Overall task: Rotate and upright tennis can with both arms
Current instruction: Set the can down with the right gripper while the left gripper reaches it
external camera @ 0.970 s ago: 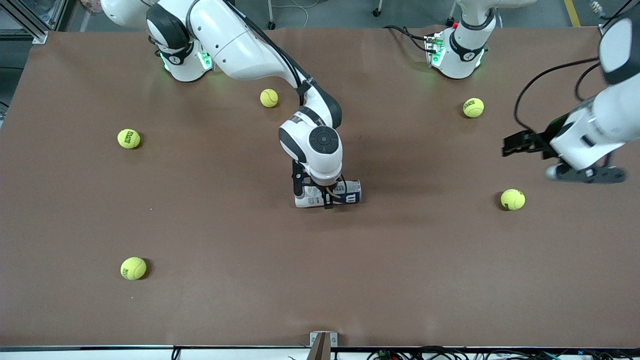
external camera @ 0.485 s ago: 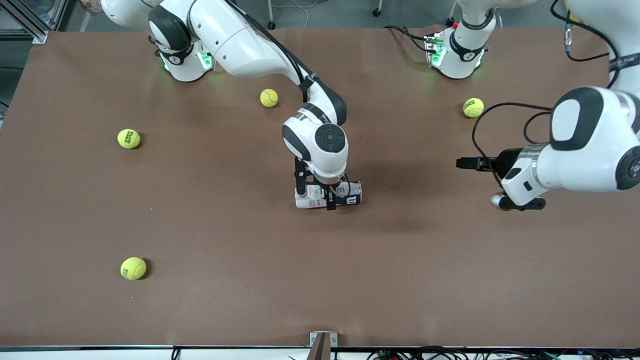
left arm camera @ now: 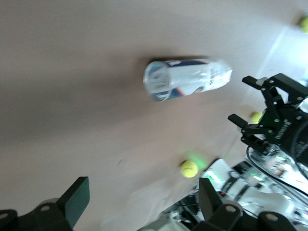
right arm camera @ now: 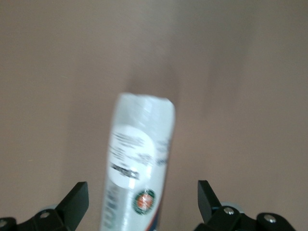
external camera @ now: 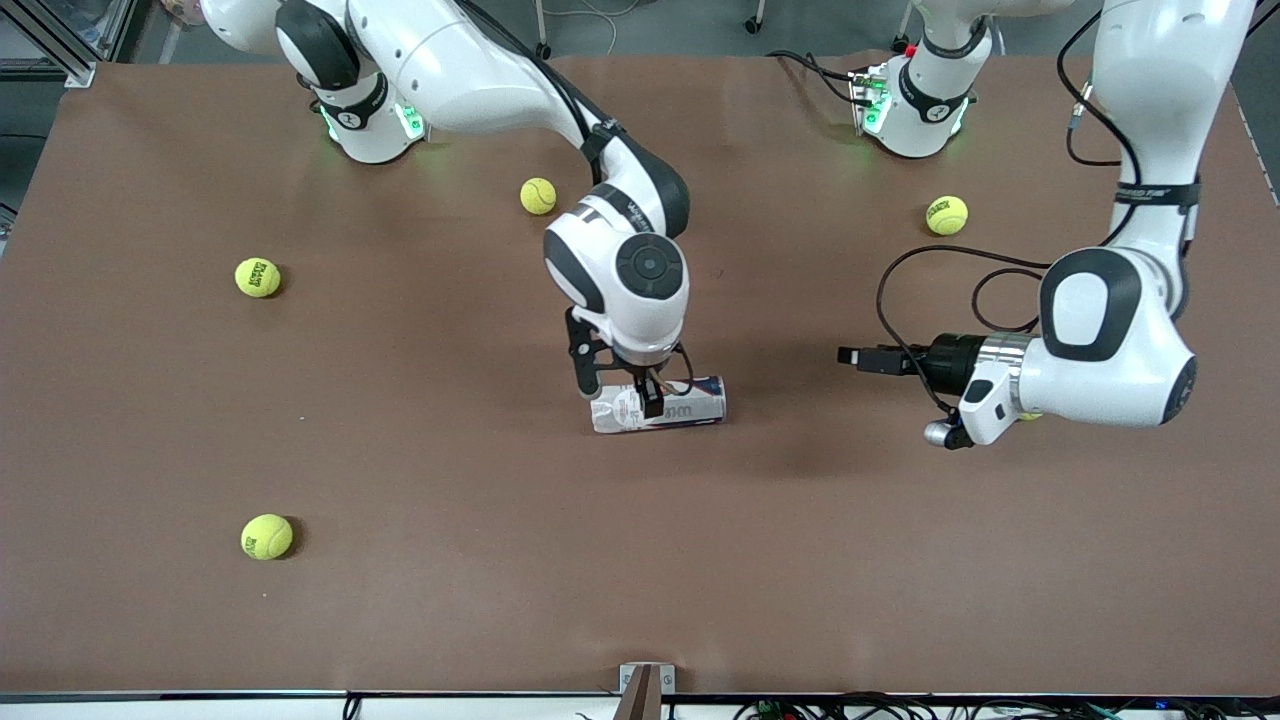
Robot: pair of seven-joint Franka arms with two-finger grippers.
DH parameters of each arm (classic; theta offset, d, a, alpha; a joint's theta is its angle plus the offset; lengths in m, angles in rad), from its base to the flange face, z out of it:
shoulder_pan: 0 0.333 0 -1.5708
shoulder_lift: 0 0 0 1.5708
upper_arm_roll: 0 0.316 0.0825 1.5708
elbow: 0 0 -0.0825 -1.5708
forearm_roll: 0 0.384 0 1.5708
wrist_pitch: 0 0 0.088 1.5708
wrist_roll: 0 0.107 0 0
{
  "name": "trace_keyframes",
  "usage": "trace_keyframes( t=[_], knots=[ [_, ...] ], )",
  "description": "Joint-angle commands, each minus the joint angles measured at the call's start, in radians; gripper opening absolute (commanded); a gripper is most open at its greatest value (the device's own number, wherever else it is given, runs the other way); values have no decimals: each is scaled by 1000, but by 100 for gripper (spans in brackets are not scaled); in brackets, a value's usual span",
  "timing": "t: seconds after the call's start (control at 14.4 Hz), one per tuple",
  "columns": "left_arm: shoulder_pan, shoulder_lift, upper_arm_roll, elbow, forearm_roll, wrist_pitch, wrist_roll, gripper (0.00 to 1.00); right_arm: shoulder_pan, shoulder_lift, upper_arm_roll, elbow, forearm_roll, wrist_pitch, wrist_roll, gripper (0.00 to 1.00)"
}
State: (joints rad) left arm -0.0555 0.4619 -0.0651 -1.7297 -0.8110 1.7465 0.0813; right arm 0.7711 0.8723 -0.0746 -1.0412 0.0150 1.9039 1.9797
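Observation:
The tennis can [external camera: 672, 404] lies on its side on the brown table [external camera: 450, 480], mid-table, its length running between the two arms' ends. My right gripper [external camera: 618, 395] hangs over the end of the can toward the right arm's side. It is open, with a finger on each side of the can and gaps between. In the right wrist view the can [right arm camera: 139, 163] runs between the gripper's [right arm camera: 142, 207] spread fingers. My left gripper [external camera: 848, 357] is open and empty, high over the table beside the can, pointing at it. The left wrist view shows the can [left arm camera: 187, 79] ahead of that gripper [left arm camera: 144, 202].
Yellow-green tennis balls lie scattered: one [external camera: 538, 196] farther from the camera than the can, one [external camera: 258, 277] and one [external camera: 267, 536] toward the right arm's end, one [external camera: 946, 215] near the left arm's base. Another [external camera: 1027, 414] is mostly hidden under the left arm.
The left arm has swung in from the table's end and its gripper now points at the can from closer. The right gripper has risen slightly; the can has shifted a little nearer to the camera.

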Motion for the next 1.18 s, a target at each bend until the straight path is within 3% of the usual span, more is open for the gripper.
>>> trace_keyframes(
  t=[0.0, 0.21, 0.42, 0.62, 0.83, 1.11],
  knots=[
    [0, 12, -34, -88, -164, 114, 102, 100, -82, -91, 10, -45, 3, -66, -242, 100],
    [0, 55, -108, -154, -374, 275, 208, 100, -195, -160, 16, -87, 5, -129, -544, 100],
    [-9, 89, -157, -203, -534, 379, 320, 100, -312, -294, 15, -242, 5, -128, -874, 100],
    [-52, 153, -163, -206, -667, 461, 466, 100, -453, -410, 15, -368, 5, -131, -1241, 100],
    [-89, 204, -163, -197, -801, 513, 601, 100, -590, -470, 12, -393, 3, -195, -1561, 100],
    [-118, 239, -162, -151, -875, 533, 632, 100, -757, -516, 6, -382, -9, -267, -1947, 100]
  ],
)
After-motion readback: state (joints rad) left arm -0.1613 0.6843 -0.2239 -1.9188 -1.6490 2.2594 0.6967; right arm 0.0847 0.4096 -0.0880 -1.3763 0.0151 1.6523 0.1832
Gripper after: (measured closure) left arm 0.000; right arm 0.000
